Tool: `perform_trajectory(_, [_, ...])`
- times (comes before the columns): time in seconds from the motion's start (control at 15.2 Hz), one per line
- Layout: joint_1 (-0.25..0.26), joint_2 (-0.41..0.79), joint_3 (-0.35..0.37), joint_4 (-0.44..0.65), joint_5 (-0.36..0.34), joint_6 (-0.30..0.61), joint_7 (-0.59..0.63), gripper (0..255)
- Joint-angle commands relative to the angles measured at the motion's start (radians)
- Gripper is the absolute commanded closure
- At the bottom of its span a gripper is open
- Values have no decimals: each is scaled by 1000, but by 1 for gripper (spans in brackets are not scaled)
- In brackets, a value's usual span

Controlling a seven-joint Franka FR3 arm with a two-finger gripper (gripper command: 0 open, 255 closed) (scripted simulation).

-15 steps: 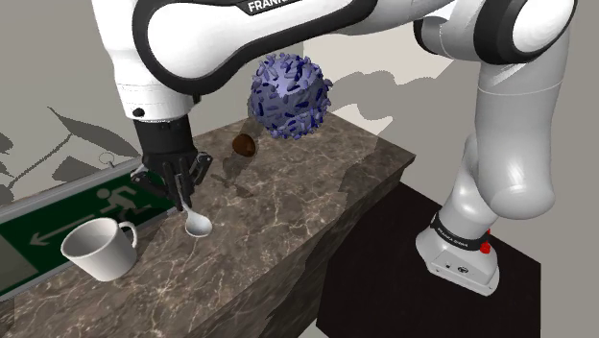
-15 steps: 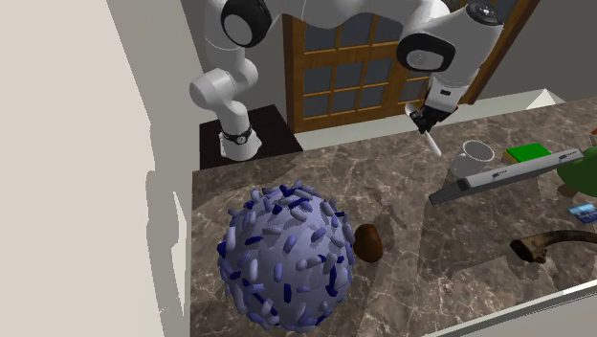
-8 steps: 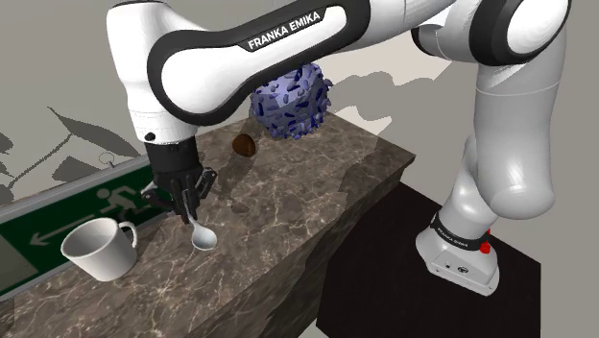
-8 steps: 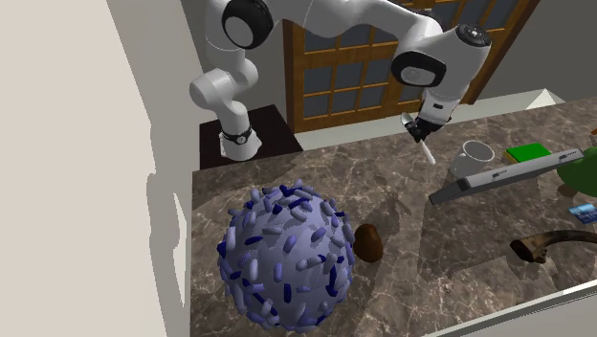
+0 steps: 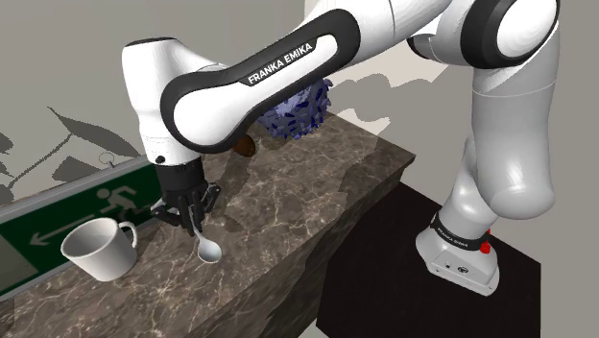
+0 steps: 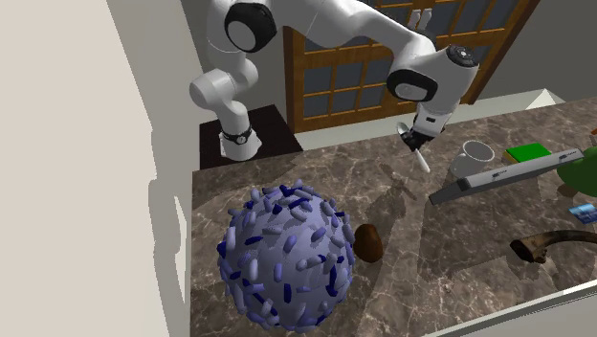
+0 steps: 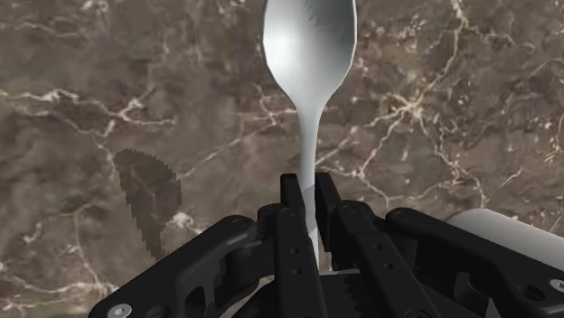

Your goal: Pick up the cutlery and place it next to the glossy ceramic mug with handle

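Note:
A silvery spoon (image 5: 204,245) hangs bowl-down just above the brown marble counter (image 5: 288,211), its handle clasped in my shut gripper (image 5: 196,227). In the wrist view the black fingers (image 7: 291,221) pinch the handle and the spoon's bowl (image 7: 307,36) points away over the stone. A white mug with a handle (image 5: 100,248) stands upright on the counter, a short way to the shoulder view's left of the spoon. From the second exterior view the gripper (image 6: 413,146) holds the spoon (image 6: 421,159) left of the mug (image 6: 475,152).
A blue speckled ball (image 6: 285,255) and a small brown lump (image 6: 369,243) sit on the counter. A green exit sign (image 5: 91,206) stands behind the mug. A green block (image 6: 527,151) and a dark curved object (image 6: 541,245) lie farther along. The counter's edge drops to a dark floor by the stand (image 5: 459,254).
The gripper has come down and toward the counter's front edge with the spoon, whose bowl now hangs lower, close to the stone. The mug has not moved.

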Motion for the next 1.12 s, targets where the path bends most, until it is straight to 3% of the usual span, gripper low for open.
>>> perform_trajectory(0.0, [1, 11, -2, -11, -3, 22, -3, 255])
perform_trajectory(0.46, [7, 54, -10, -56, -16, 107, -7, 255])
perform_trajectory(0.99, [7, 54, -10, -56, -16, 107, -7, 255])
perform_trajectory(1.06, [7, 54, -10, -56, -16, 107, -7, 0])
